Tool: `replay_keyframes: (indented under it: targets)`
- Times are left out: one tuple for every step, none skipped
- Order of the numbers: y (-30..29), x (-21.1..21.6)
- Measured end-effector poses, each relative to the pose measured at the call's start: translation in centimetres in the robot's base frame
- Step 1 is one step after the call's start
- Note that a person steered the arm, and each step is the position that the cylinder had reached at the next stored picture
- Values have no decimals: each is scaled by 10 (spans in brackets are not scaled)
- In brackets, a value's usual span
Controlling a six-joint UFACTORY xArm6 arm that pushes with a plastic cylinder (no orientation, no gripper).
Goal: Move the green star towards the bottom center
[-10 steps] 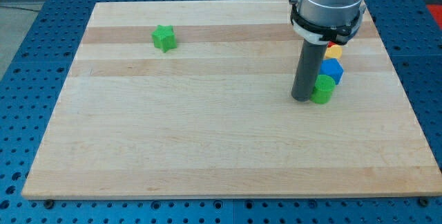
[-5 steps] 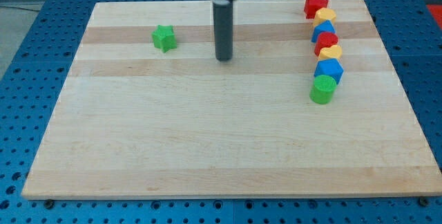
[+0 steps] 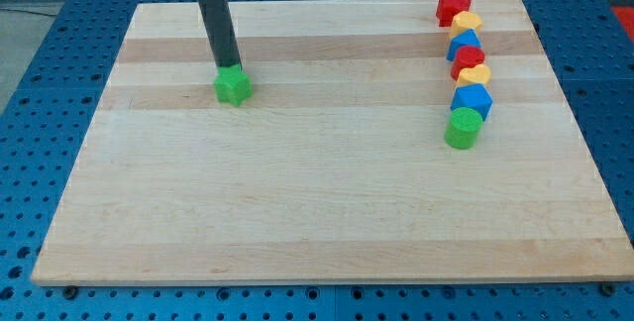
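Swung across from the right-hand column, my tip (image 3: 229,66) now pressing the small green star block (image 3: 233,86) from its top side, already nudged off the wooden board's (image 3: 317,212) top-left corner toward bottom centre.

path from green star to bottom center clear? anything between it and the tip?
Nothing visible blocks it. My tip sits right at the top edge of the green star, no gap that I can make out. The board between the star and the bottom center is bare; the other blocks line up far to the view's right.
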State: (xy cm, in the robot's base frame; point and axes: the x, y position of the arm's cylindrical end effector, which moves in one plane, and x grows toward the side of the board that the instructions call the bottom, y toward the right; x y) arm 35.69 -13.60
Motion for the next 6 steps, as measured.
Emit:
replay_keyframes:
  targets:
    - [0,49]
    - [1,91]
    - [22,123]
    - [56,149]
    - [92,162]
    - [111,158]
